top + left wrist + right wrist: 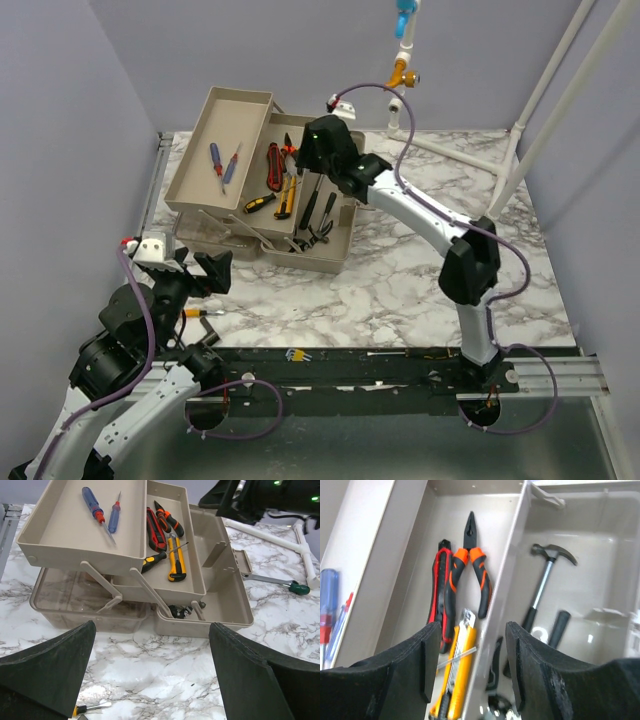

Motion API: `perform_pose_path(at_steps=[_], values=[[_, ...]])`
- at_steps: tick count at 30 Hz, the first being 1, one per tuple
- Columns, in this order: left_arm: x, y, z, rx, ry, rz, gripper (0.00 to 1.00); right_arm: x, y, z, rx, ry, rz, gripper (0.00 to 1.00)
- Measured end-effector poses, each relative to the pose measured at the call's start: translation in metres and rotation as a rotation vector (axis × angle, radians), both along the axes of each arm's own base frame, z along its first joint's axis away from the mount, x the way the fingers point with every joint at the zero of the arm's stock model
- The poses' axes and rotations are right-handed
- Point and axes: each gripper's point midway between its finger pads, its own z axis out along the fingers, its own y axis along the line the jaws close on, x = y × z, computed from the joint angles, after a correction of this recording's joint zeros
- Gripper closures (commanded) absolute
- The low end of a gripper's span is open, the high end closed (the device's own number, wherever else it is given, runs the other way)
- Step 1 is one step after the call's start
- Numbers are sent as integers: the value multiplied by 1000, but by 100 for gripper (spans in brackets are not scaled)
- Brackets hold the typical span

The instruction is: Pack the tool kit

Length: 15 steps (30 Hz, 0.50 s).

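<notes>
Toolbox [335, 245] noted on marble table [400, 290], far-left part, approx 11 o'clock from table centre in top view. Lid is open and the trays are fanned out, stepped up toward 10 o'clock.

Upper tray [65, 530]: 2 blue-handled screwdrivers [92, 505] laid side by side.

Mid tray [192, 580]: red knife [442, 595], orange/blk pliers [470, 565], yellow knife [176, 560] and yellow/blk screwdriver [152, 560] are packed close together.

Base compartment: hammer [545, 580] seen lying flat, head toward 12 o'clock in right wrist view. Other dark-handled tools lie beside it, type can't be told.

R gripper [472, 655] is held above the box, over the wall between mid tray and base. Fingers are parted part-way. Nothing is pinched and no contact w/ any tool is seen.

L gripper [150, 680] is held at approx 7 o'clock of the box, apart from it, above bare table. Fingers are spread wide, nothing is held or touched.

Small screwdriver [90, 708] lies on the table just under the L gripper. Green-handled screwdriver [282, 583] lies on the table at 3 o'clock of the box, left wrist view.
</notes>
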Motion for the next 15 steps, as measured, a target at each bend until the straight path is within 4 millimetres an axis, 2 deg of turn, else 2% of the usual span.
perform_pose_path(at_steps=[4,7,10,15], values=[[1,-5,-2,3,11,-21,1,-29,-29,26,6,-30,-1,35],[2,-9,-3,6,22,-35,1,-50,-52,30,6,-36,-12,31],[4,-16,-6,13,43,-57,2,-71,-75,10,-15,-5,-33,25],[7,-29,-10,15,77,-97,1,-101,-104,-51,-79,102,-56,23]])
